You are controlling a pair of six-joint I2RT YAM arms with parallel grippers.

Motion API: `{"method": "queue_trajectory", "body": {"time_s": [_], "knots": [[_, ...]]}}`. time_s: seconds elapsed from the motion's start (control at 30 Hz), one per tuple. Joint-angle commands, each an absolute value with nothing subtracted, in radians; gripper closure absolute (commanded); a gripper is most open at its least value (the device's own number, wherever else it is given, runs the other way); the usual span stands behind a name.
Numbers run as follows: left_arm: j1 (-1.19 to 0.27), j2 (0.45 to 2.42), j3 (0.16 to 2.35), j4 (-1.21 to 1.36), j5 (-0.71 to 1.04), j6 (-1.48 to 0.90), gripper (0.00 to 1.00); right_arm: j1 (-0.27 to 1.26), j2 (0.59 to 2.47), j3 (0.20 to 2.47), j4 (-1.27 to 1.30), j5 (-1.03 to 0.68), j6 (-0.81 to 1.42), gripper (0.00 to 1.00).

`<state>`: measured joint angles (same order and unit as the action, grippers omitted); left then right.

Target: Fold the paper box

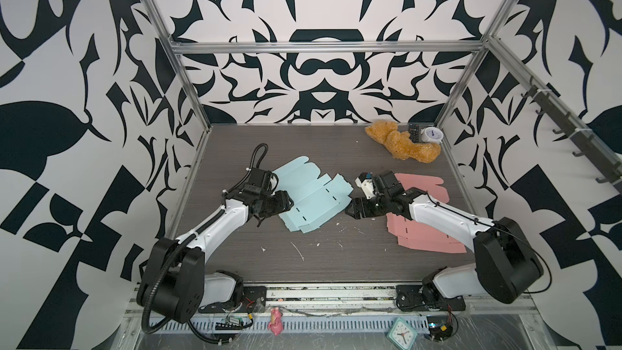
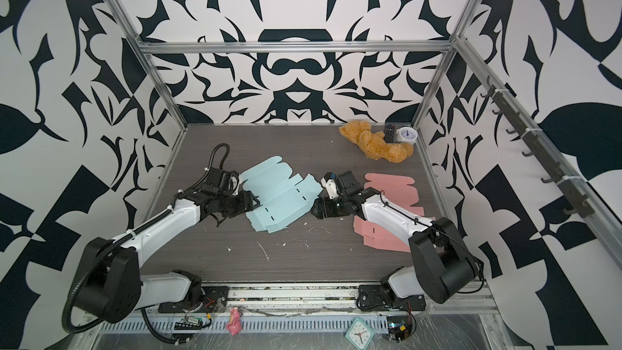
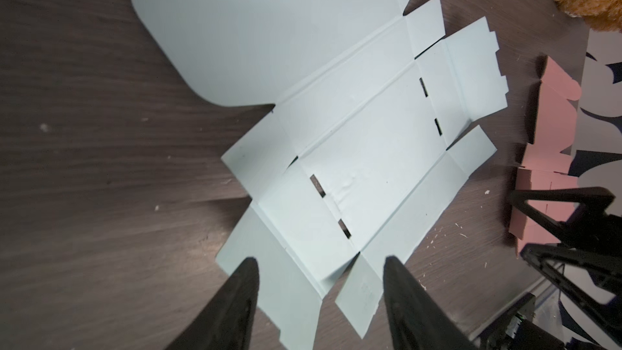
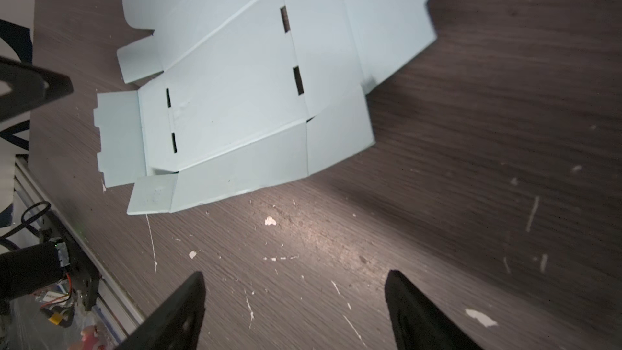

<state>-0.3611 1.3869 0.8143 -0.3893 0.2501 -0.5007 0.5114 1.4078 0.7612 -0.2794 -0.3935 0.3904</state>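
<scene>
1. Presently, the blue box (image 1: 313,193) lies unfolded and largely flat on the worktop (image 1: 319,264), left of centre in both top views.
2. Left gripper (image 3: 319,260): jaws parted, nothing between them. They are poised over the flaps at one corner of the box. They do not touch the paper.
3. Right gripper (image 4: 296,274): jaws spread wide and empty over bare worktop, just short of the box's edge. In a top view it sits just beside the box's right corner.
4. Pink blank (image 1: 424,186): flat on the right side, partly under the right arm (image 1: 447,217), apart from the blue box.
5. Teddy bear (image 1: 400,144) and clock (image 1: 431,135): far right corner, well apart from the box.
6. White flecks (image 4: 270,220) are scattered over the worktop's front.
</scene>
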Motion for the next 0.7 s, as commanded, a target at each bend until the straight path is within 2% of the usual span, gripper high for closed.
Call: {"method": "queue_trajectory", "body": {"time_s": [0.0, 0.13, 0.2, 0.47, 0.67], "knots": [[-0.354, 1.456, 0.861, -0.456, 0.261, -0.408, 0.37, 0.536, 1.385, 0.747, -0.239, -0.408, 0.455, 0.11], [-0.354, 1.492, 0.865, -0.446, 0.249, -0.393, 0.33, 0.556, 1.396, 0.734, -0.202, -0.404, 0.478, 0.07], [-0.354, 1.5, 0.857, -0.443, 0.247, -0.389, 0.31, 0.562, 1.41, 0.729, -0.178, -0.41, 0.49, 0.01], [-0.354, 1.49, 0.801, -0.407, 0.222, -0.397, 0.25, 0.58, 1.437, 0.741, -0.151, -0.402, 0.497, 0.01], [-0.354, 1.509, 0.796, -0.385, 0.251, -0.391, 0.26, 0.584, 1.439, 0.744, -0.157, -0.389, 0.498, 0.01]]}}
